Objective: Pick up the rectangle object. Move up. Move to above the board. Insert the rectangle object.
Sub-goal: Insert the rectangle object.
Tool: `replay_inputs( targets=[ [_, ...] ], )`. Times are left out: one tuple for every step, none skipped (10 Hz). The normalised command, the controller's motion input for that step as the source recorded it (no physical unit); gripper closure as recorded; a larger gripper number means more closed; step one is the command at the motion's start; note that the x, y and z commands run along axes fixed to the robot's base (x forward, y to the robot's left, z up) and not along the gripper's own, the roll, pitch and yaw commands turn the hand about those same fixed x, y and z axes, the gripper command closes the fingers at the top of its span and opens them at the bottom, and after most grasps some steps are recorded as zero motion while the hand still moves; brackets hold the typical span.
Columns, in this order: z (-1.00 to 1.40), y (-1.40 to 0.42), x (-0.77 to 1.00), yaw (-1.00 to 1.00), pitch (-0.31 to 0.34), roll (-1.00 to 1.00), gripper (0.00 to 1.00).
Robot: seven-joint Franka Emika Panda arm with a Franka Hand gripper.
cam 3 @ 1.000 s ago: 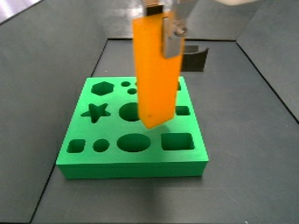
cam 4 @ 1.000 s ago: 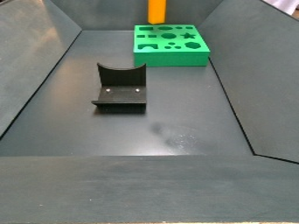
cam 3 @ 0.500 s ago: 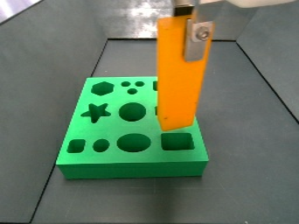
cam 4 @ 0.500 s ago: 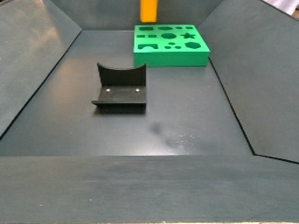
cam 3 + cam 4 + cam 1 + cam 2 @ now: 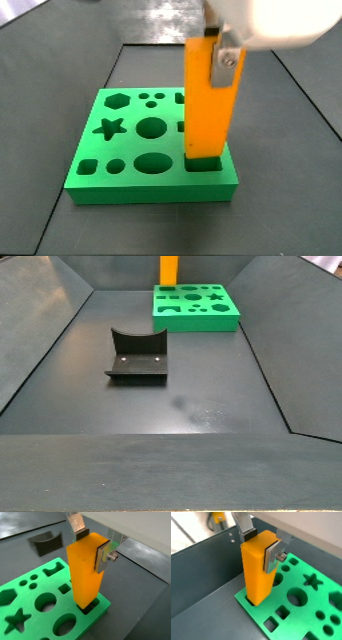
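A: Wrist views: gripper [image 5: 93, 543] clamps the rectangle object [image 5: 87, 572] upright, its lower end just above a rectangular corner hole of the board [image 5: 304, 607].

B: Side view adds the dark floor [image 5: 201, 396] and the fixture [image 5: 136, 356], well apart from the board.

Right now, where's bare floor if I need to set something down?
Bare: the dark floor in front of the fixture. Crowded: the board, where the end effector holds the rectangle object upright just above its corner rectangular hole.

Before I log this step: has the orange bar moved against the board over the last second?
Yes. The rectangle object, clamped in the gripper, went from over the board's middle holes to its corner rectangular hole, lower end now just above it.
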Motion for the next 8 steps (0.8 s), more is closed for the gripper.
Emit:
replay_inputs(
  targets=[
    [-0.05,-0.05,0.17,-0.81,0.000,0.02,1.00],
    [0.00,0.00,0.00,-0.02,0.000,0.00,1.00],
    [-0.04,0.00,0.00,0.00,0.000,0.00,1.00],
    [-0.14,0.00,0.03,0.02,0.000,0.03,1.00],
    [-0.14,-0.01,0.00,0.13,0.000,0.01,1.00],
    [-0.10,0.00,0.00,0.12,0.000,0.00,1.00],
    [-0.05,-0.03,-0.05,0.01,0.000,0.00,1.00],
    [0.00,-0.07,-0.03,0.00,0.000,0.00,1.00]
  ],
)
